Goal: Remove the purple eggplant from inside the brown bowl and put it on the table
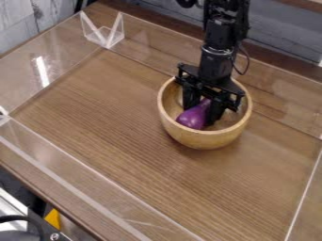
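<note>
The purple eggplant (194, 117) lies inside the brown bowl (201, 135), which sits right of centre on the table (101, 122). My black gripper (204, 108) reaches straight down into the bowl, and its fingers are drawn in against the eggplant's upper end. The eggplant's lower, plump end shows below the fingers and rests on the bowl's floor. The top of the eggplant is hidden behind the gripper.
Low clear plastic walls (51, 47) border the tabletop on the left, back and front. A folded clear plastic piece (104, 31) stands at the back left corner. Bare wood stretches left and in front of the bowl.
</note>
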Action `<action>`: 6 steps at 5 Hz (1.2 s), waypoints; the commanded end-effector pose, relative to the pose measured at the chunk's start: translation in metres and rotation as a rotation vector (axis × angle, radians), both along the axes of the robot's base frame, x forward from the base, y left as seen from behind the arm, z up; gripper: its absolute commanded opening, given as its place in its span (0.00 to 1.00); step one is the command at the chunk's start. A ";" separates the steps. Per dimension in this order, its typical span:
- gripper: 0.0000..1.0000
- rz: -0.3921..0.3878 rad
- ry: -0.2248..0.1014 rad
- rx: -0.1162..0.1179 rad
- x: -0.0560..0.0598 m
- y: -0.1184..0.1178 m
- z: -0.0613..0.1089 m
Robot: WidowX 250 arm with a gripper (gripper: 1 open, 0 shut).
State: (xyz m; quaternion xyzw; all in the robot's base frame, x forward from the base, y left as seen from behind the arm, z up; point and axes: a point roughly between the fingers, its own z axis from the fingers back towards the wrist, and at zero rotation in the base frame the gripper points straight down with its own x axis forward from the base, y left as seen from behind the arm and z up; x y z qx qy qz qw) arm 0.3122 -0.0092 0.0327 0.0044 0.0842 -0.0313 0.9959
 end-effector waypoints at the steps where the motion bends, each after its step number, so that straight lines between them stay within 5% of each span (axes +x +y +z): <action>1: 0.00 0.015 -0.086 -0.010 0.010 0.004 0.030; 4: 0.00 0.058 -0.171 -0.046 0.006 0.015 0.084; 5: 0.00 0.081 -0.199 -0.051 0.000 0.027 0.106; 6: 0.00 0.100 -0.194 -0.041 -0.013 0.045 0.109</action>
